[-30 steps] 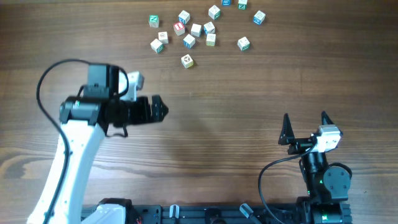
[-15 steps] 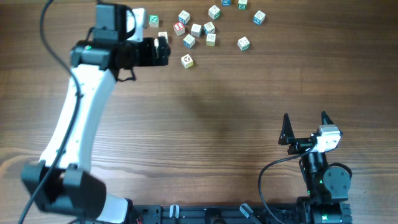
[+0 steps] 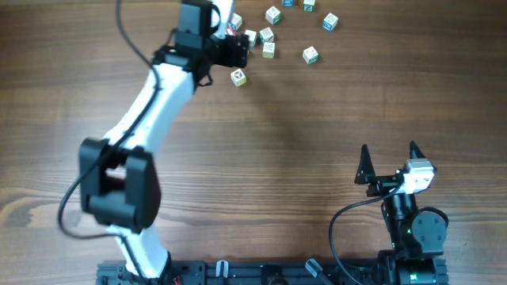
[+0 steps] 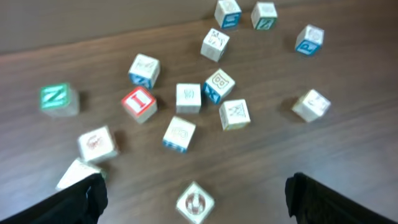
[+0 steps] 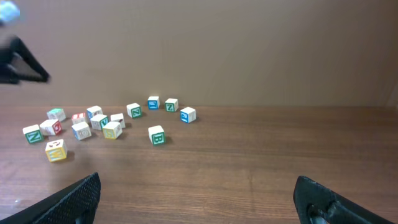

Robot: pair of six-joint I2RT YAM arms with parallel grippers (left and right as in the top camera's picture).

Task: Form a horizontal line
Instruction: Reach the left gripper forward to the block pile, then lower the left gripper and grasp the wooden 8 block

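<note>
Several small pale letter cubes lie loose and scattered at the table's far edge; no horizontal line shows among them. My left gripper [image 3: 242, 52] hovers open over the left part of the cluster and hides some cubes in the overhead view. In the left wrist view its dark fingers [image 4: 81, 198] frame a cube with a red mark [image 4: 195, 201], which lies on the wood untouched. The same cube [image 3: 238, 77] sits nearest the table's middle. A red I cube [image 4: 139, 103] and a green Z cube [image 4: 58, 99] lie further out. My right gripper [image 3: 388, 154] rests open and holds nothing at the near right.
The brown wooden table [image 3: 301, 134] fills the view. A green-marked cube [image 3: 310, 55] and a blue-marked cube [image 3: 329, 22] lie at the cluster's right. The left arm's white links [image 3: 150, 95] stretch diagonally across the left half.
The left arm has swung from the table's middle left up and to the right, until its open gripper stands over the cube cluster. The right arm and the cubes have not moved.
</note>
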